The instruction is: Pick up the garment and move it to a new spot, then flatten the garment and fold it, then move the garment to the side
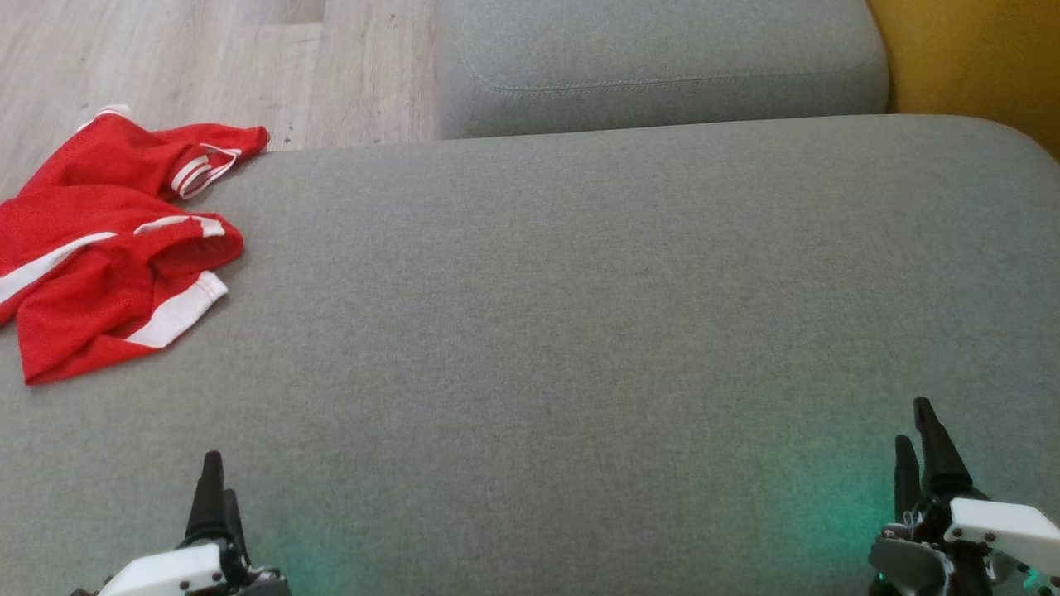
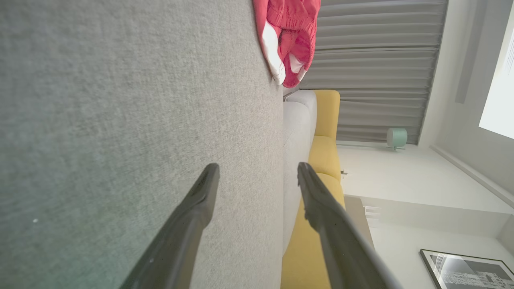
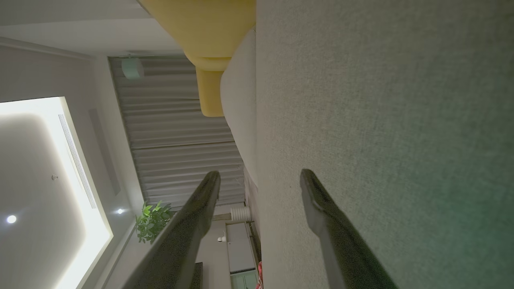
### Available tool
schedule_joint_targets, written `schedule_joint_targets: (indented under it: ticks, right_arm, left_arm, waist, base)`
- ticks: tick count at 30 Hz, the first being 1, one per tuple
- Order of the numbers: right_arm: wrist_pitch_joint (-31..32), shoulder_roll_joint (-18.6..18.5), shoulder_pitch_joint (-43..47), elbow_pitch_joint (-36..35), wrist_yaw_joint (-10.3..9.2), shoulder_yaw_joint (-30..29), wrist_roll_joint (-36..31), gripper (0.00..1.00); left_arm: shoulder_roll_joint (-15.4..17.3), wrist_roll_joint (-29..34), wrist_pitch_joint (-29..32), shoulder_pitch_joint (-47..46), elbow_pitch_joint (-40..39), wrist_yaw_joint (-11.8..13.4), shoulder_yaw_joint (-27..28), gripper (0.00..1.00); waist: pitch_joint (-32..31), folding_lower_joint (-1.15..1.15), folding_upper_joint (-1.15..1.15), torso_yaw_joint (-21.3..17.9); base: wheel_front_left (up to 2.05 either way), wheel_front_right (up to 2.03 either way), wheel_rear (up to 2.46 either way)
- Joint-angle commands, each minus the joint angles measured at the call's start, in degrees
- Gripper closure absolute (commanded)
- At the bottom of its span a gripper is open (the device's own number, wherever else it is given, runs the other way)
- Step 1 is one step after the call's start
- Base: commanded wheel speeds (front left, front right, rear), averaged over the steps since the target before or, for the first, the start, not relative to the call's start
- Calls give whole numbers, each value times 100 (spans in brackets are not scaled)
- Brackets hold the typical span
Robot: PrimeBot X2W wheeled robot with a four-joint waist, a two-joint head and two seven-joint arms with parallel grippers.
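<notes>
Red with white trim, the garment (image 1: 99, 248) lies crumpled at the far-left edge of the grey cushion (image 1: 580, 290), well apart from the left gripper (image 1: 219, 480) and right gripper (image 1: 913, 422), both spread wide and empty. Pinching one loose layer could drag it onto the floor (image 1: 166, 58).

Grey sofa (image 1: 580, 290), wooden floor (image 1: 207, 66)

garment (image 1: 108, 248): cut off by left edge | kind: possibly shorts, crumpled, hard to tell
</notes>
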Motion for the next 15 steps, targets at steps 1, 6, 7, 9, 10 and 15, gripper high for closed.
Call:
schedule_joint_targets:
  ticks: [1, 6, 7, 9, 10, 15]
  right_arm:
    - [-78, -10, -182, -214, 3, 46, -46, 0]
    - [-163, -13, -157, -270, 5, 83, -212, 0]
    - [-179, -13, -153, -287, 5, 88, -269, 0]
    - [-213, -14, -147, -337, 6, 98, -415, 0]
    - [-230, -15, -144, -365, 6, 106, -501, 0]
    - [-314, -17, -126, -534, 8, 177, -1090, 0]
  left_arm:
    - [27, 35, -74, -183, -229, -4, -55, 0]
    - [28, 152, -158, -148, -315, -2, -99, 0]
    - [29, 195, -174, -146, -336, 1, -106, 0]
    - [29, 316, -208, -145, -383, 14, -123, 0]
    - [29, 386, -224, -145, -407, 25, -133, 0]
    - [31, 810, -308, -147, -544, 84, -214, 0]
  waist:
    - [-8, 0, 0, 1]
    - [-32, 0, 0, 6]
    - [-36, 0, 0, 8]
    - [-45, 0, 0, 11]
    - [-49, 0, 0, 13]
    - [-71, 0, 0, 20]
  base:
    - [0, 0, 0]
    - [0, 0, 0]
    - [0, 0, 0]
    - [0, 0, 0]
    - [0, 0, 0]
    - [0, 0, 0]
